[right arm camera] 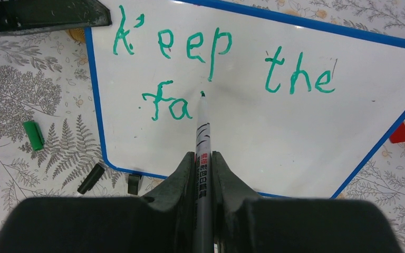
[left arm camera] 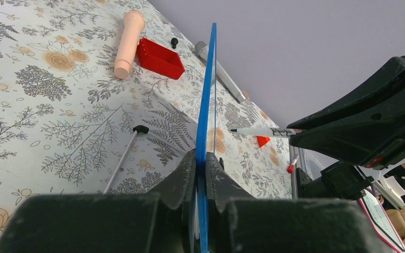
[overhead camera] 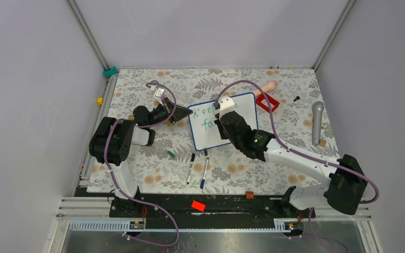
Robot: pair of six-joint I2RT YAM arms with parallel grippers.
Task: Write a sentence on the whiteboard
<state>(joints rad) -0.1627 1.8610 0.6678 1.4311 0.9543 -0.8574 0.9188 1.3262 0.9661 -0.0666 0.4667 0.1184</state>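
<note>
The whiteboard (overhead camera: 245,108) stands tilted at mid table, white with a blue rim. My left gripper (left arm camera: 201,158) is shut on its left edge, which runs edge-on as a blue strip (left arm camera: 208,95) in the left wrist view. The sentence (right arm camera: 211,58) reads "Keep the" in green, with "fa" below it. My right gripper (right arm camera: 203,158) is shut on a grey marker (right arm camera: 202,137) whose green tip (right arm camera: 202,94) is at the board just right of the "a". In the top view the right gripper (overhead camera: 227,113) covers the board's middle.
A green cap (right arm camera: 32,134), a black cap (right arm camera: 92,178) and the board's black foot (right arm camera: 133,183) lie by the near edge. Two markers (overhead camera: 190,167) (overhead camera: 204,172) lie in front. A red tray (overhead camera: 268,101), a peach handle (overhead camera: 266,88) and a grey microphone (overhead camera: 317,122) are right.
</note>
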